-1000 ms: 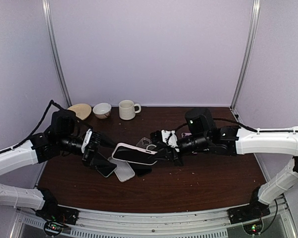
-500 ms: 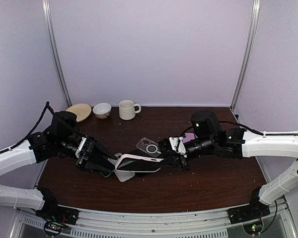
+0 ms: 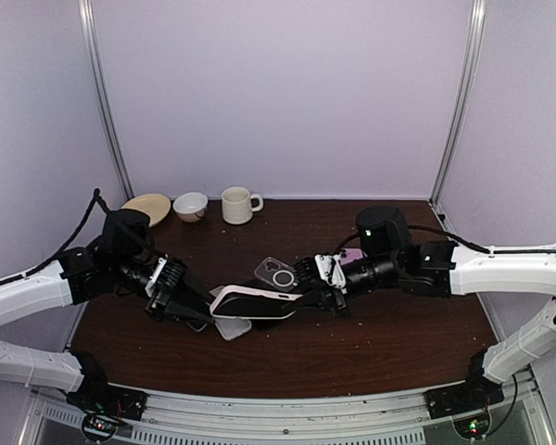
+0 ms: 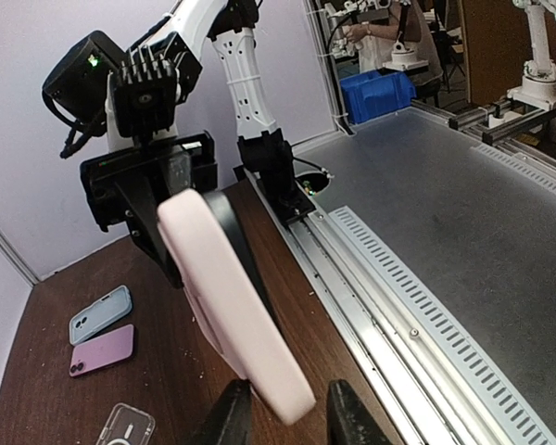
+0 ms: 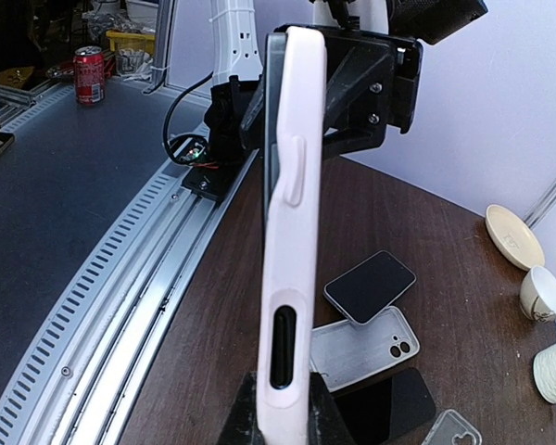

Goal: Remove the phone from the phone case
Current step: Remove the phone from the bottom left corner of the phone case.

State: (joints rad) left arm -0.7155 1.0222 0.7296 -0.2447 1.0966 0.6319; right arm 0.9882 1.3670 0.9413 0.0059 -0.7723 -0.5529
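Observation:
A pale pink phone case (image 3: 255, 302) with a dark phone in it hangs on edge above the table between my two grippers. My right gripper (image 3: 306, 295) is shut on its right end; in the right wrist view the case (image 5: 292, 232) stands up from my right gripper (image 5: 280, 408). My left gripper (image 3: 202, 306) is open around the case's other end. In the left wrist view the case (image 4: 227, 297) runs between my left gripper's (image 4: 289, 417) fingers; one finger touches it, the other stands apart. The phone's screen side shows in the top view.
Under the held case lie a loose phone (image 5: 369, 286), an empty white case (image 5: 361, 348) and a dark phone (image 5: 380, 403). A clear case (image 3: 278, 274), a blue case (image 4: 100, 313) and a purple phone (image 4: 102, 349) lie nearby. A mug (image 3: 239, 204), bowl (image 3: 191, 205) and plate (image 3: 148, 206) stand at the back.
The right gripper has tilted the cased phone's left end down. The left gripper has moved toward the front of the table, and its fingers now straddle that end.

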